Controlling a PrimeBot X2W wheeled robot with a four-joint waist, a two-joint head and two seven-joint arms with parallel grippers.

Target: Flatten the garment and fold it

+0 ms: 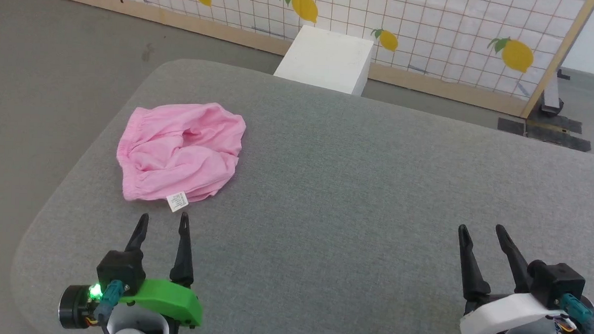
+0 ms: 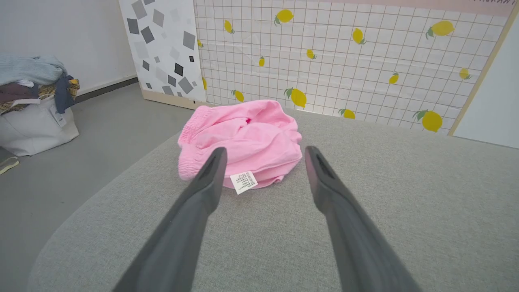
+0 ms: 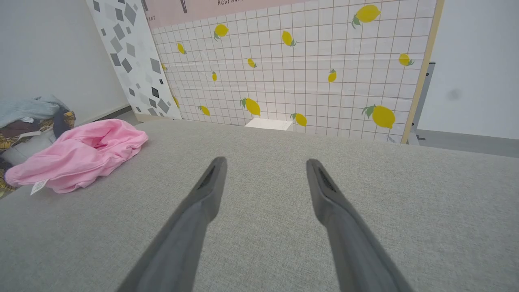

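Loosely crumpled garment [image 1: 179, 153] on grey table [image 1: 355, 198], left claw [image 1: 164, 215] wide near it, right claw [image 1: 481, 228] wide, empty.

Staged test room — lemon-print partition screen [image 1: 430, 33], bare grey floor [image 1: 59, 55], padded grey table [image 1: 350, 188]

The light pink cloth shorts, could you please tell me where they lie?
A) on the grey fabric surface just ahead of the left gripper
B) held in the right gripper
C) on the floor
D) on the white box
A: the light pink cloth shorts rest on the grey fabric surface just beyond the open left gripper.
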